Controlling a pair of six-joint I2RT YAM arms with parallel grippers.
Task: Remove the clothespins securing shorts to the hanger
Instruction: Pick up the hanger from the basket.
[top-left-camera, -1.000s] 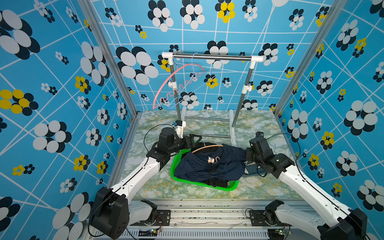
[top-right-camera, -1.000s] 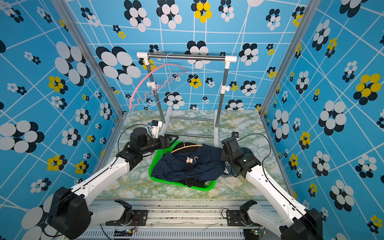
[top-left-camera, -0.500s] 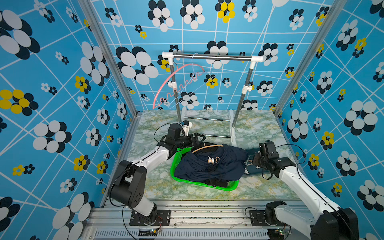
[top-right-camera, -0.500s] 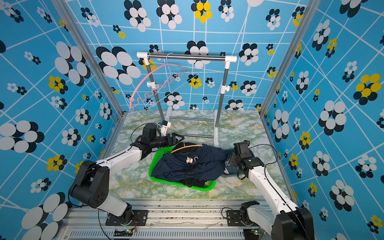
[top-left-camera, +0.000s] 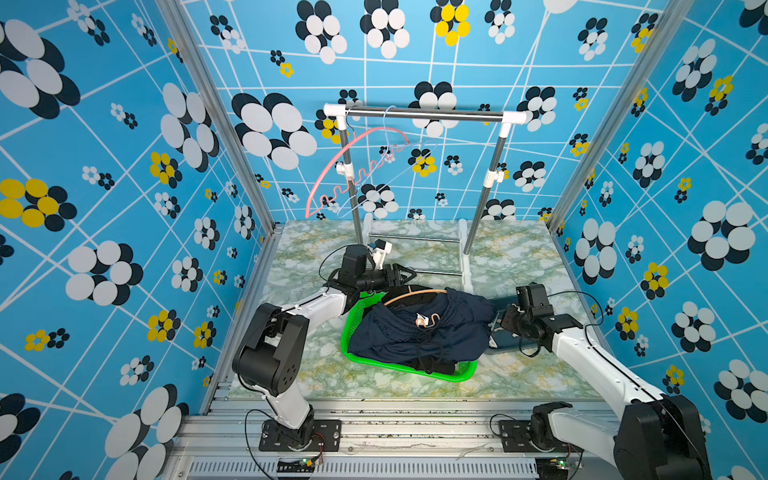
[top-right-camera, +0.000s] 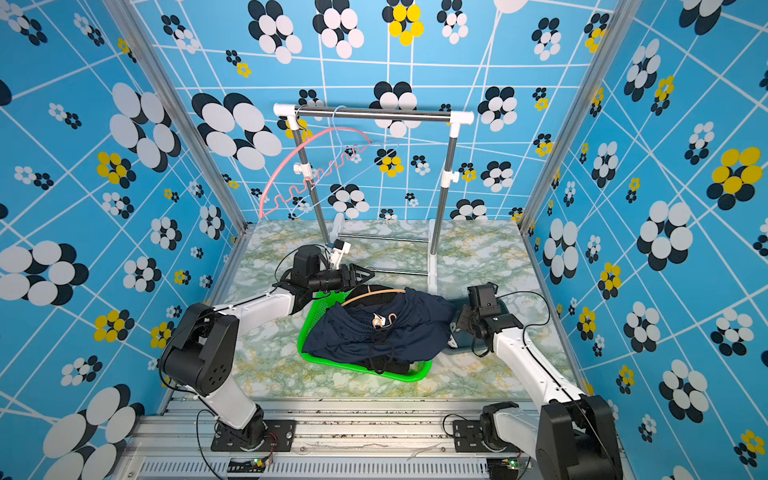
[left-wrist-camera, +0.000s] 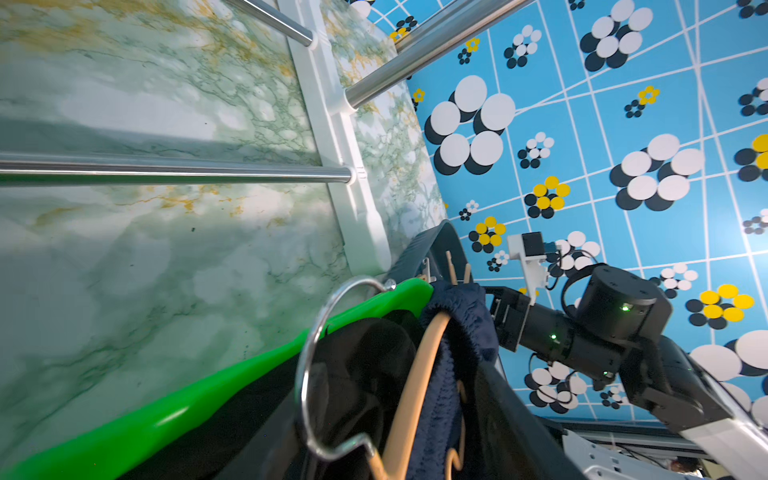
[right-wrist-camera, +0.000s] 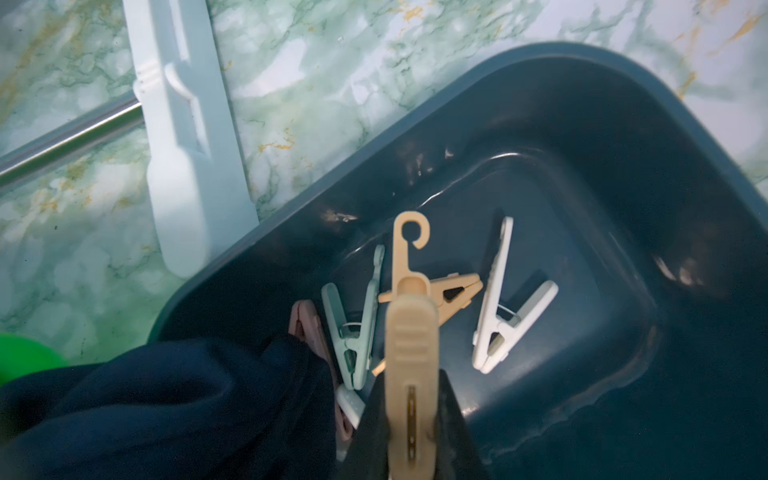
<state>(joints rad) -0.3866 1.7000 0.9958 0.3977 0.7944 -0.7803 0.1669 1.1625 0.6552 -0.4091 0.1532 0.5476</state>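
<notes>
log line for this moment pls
right end effector: gripping tan clothespin over blue bin | left end effector: near hanger hook | navy shorts: in green basket

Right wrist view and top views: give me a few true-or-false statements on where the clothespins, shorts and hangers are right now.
1. The right gripper grips a tan clothespin over the dark blue bin. True.
2. That bin holds nothing. False: a mint-green clothespin and a white clothespin lie in it, among others.
3. The navy shorts lie over the green basket. True.
4. The pink hanger lies on the table. False: it hangs from the rack's rail.
</notes>
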